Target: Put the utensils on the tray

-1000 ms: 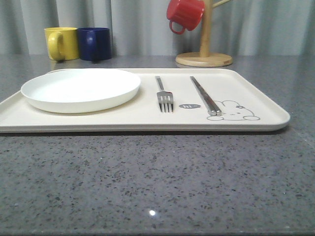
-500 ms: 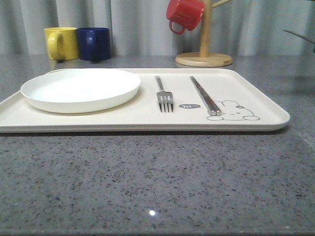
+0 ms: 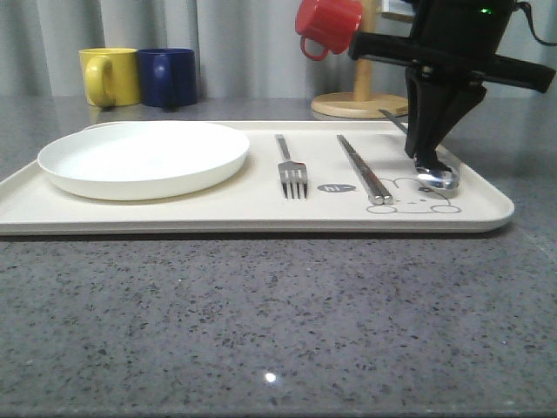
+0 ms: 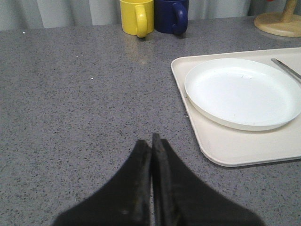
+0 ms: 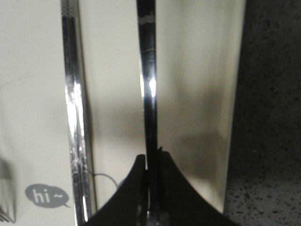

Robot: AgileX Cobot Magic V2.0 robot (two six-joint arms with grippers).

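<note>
The cream tray [image 3: 218,213] lies across the table with the white plate [image 3: 144,157] on its left part, the fork [image 3: 290,167] in the middle and the chopsticks [image 3: 363,170] to the right of it. My right gripper [image 3: 426,157] stands over the tray's right end, shut on the spoon [image 3: 435,178], whose bowl touches the tray over the bunny drawing. In the right wrist view the spoon's handle [image 5: 148,84] runs out from between the fingers, beside the chopsticks [image 5: 73,108]. My left gripper [image 4: 151,143] is shut and empty over bare table, left of the tray [image 4: 225,150] and plate [image 4: 242,92].
A yellow mug [image 3: 109,76] and a navy mug [image 3: 167,77] stand behind the tray at the back left. A wooden mug stand [image 3: 361,103] with a red mug [image 3: 326,24] hanging on it is at the back right. Grey stone table [image 3: 278,322] lies in front.
My right arm has come in from the right with the spoon and lowered it onto the tray's right end. Plate, fork and chopsticks have not moved.
</note>
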